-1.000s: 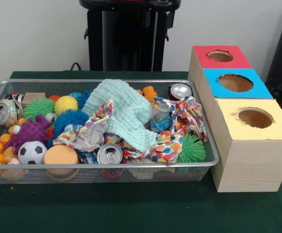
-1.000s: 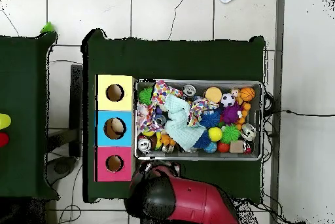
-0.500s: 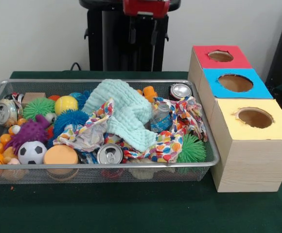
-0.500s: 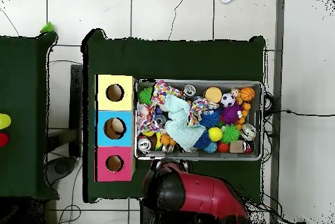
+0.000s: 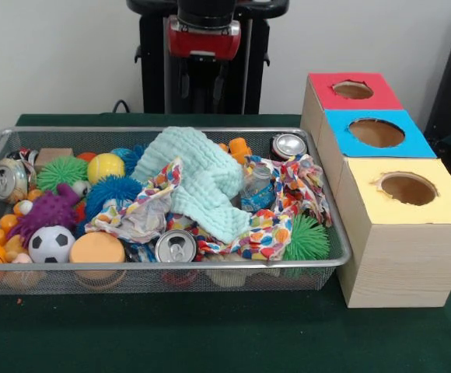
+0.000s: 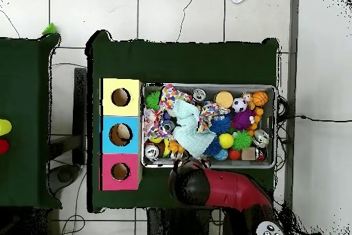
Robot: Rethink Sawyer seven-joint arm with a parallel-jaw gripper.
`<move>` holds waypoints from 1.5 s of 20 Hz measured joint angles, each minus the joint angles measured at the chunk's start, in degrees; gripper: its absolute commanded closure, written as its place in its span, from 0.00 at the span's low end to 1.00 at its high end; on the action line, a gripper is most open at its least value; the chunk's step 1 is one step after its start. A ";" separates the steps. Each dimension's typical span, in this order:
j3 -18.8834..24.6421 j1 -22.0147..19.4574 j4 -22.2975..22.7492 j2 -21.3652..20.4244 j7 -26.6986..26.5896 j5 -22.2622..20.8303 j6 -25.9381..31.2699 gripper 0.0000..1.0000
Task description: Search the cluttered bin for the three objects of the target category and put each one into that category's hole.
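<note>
While arm hangs beyond bin far rim, search step pending. Claw state: open, empty. Candidates unpicked: cans near rim, far left, far right. Holes right. Next: descend, part cloth.

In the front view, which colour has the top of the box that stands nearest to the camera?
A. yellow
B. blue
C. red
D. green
A: the yellow-topped box is the nearest of the three, with the blue-topped box behind it and the red-topped box farthest back, all beside the wire bin.
</note>
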 measured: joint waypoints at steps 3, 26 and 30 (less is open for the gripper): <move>0.08 -0.01 -0.56 1.41 0.00 -1.69 -1.13 0.00; 12.89 -17.72 -6.24 1.24 0.00 -6.91 0.33 0.00; 14.05 -17.73 -8.63 1.29 0.00 -8.83 0.46 0.00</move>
